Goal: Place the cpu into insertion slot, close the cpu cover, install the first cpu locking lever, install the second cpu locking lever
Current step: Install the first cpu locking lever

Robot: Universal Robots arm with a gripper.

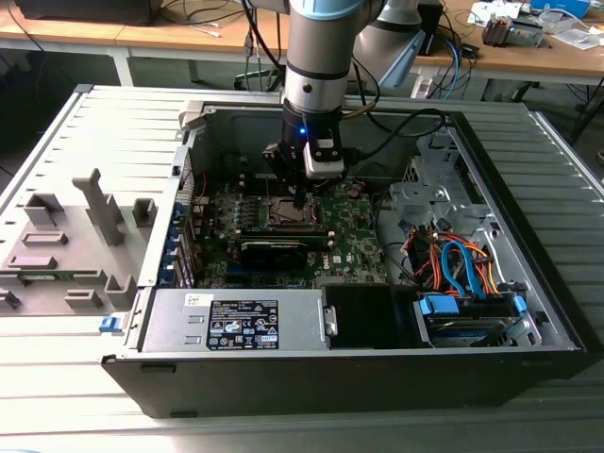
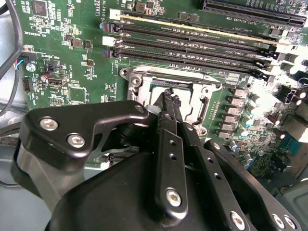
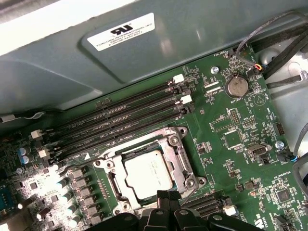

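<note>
I am looking at an open computer case (image 1: 377,373) lying flat on a grey slatted table (image 1: 47,377), with the arm (image 1: 316,57) reaching down into it. The gripper (image 1: 299,196) is hanging over the green motherboard (image 1: 354,231), right above the insertion slot (image 1: 283,215), which is sitting just beside the long black card (image 1: 283,250).

In the second wrist view I am seeing the gripper (image 2: 168,96) with its black fingers (image 2: 166,144) pressed together, and nothing showing between them. The tips are pointing at the insertion slot (image 2: 144,77), on the side away from the four memory slots (image 2: 192,43). I cannot tell whether they are touching it.

In the first wrist view the cpu (image 3: 149,173) is sitting in the insertion slot (image 3: 180,144), silver top facing up, with a metal frame (image 3: 113,166) lying around it. The gripper (image 3: 167,196) is showing just beside the slot's edge. The memory slots (image 3: 125,113) are running along the slot's far side, and a coin battery (image 3: 237,86) is sitting well apart on the board. How the locking levers are standing I cannot make out.
</note>
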